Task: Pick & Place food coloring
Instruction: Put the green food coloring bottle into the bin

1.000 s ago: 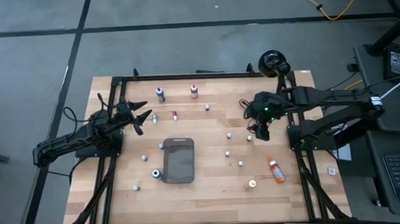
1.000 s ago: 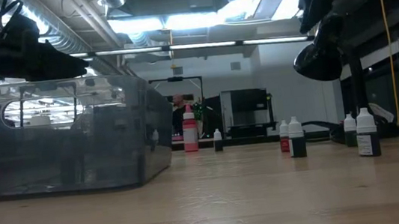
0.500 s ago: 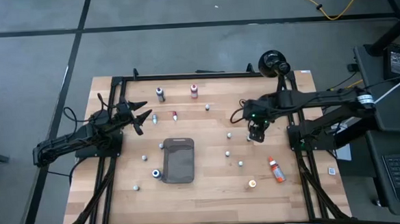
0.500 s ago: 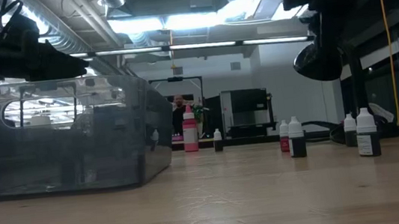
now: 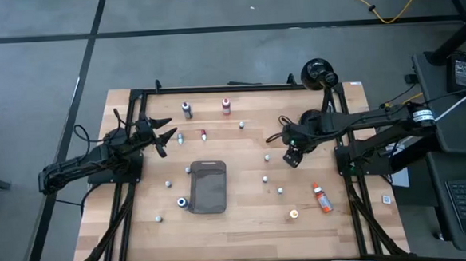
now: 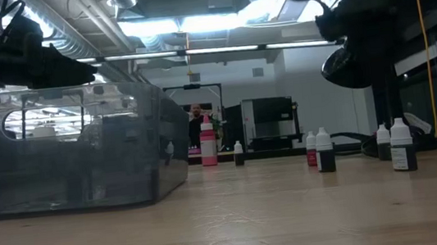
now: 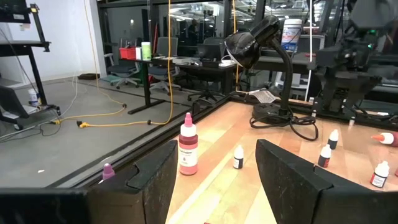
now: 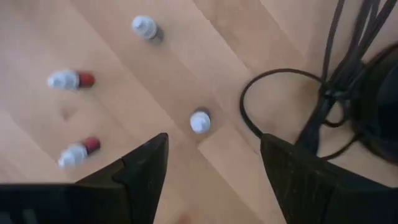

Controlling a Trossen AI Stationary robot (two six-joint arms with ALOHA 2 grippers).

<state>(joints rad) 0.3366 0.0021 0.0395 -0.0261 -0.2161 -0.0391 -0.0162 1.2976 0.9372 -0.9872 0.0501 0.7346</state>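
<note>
You have about a dozen bottles scattered on the table, all outside the grey tray; one orange bottle lies on its side at the right. Your right gripper hovers open over a white-capped bottle near a looped cable — only its wrist view shows that. Your left gripper waits open at far left. The lamp stands at the far edge — the low view shows the tray as clear-walled.
</note>
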